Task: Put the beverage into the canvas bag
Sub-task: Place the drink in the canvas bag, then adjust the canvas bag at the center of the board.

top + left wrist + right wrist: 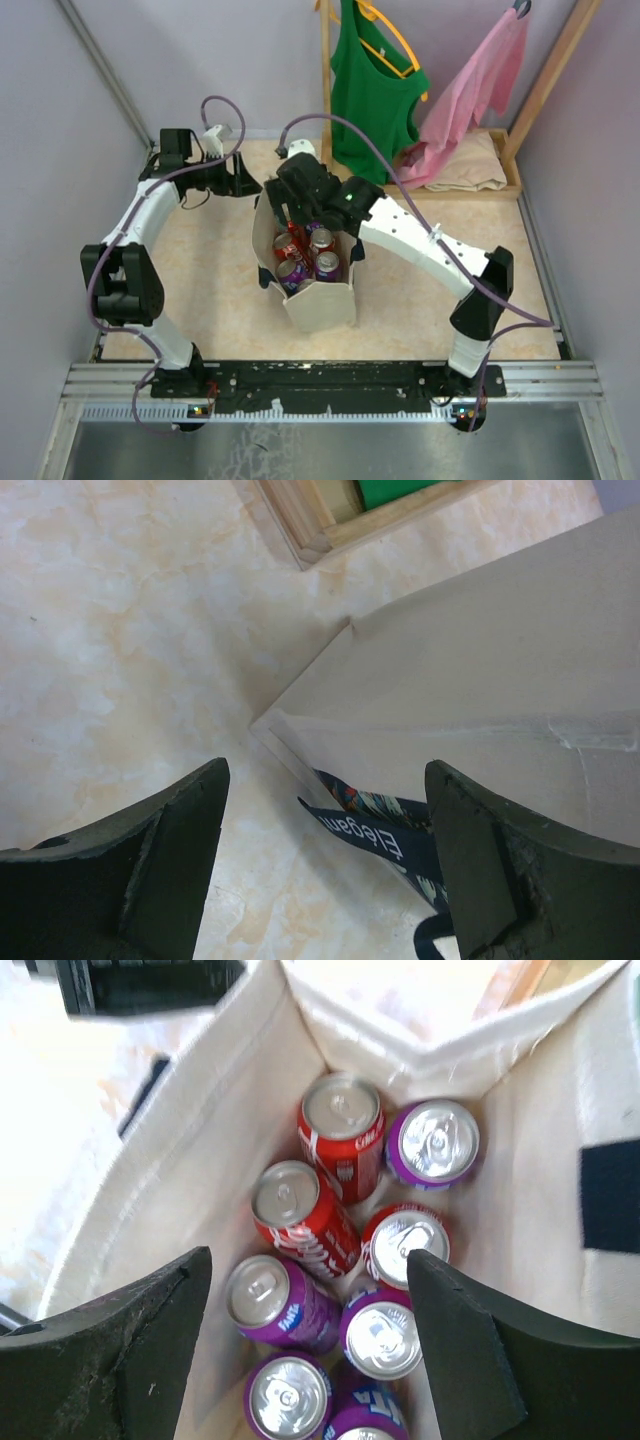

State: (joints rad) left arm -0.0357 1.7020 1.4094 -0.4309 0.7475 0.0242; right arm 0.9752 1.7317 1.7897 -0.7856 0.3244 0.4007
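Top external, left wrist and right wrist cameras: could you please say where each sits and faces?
Top external: high behind the arm bases, looking down; both arms and the cream-beige canvas bag with navy handles show.
Left wrist: beside the bag, facing its outer wall; left arm's dark fingers show.
Right wrist: above the bag's mouth, facing down onto red and purple drink cans; right arm's dark fingers show.
Shared: top and right wrist both see the cans.

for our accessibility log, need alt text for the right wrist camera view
Looking straight down into the open canvas bag, where red cans and purple cans sit tops up, packed together. The right gripper hangs above them, jaws open and empty.
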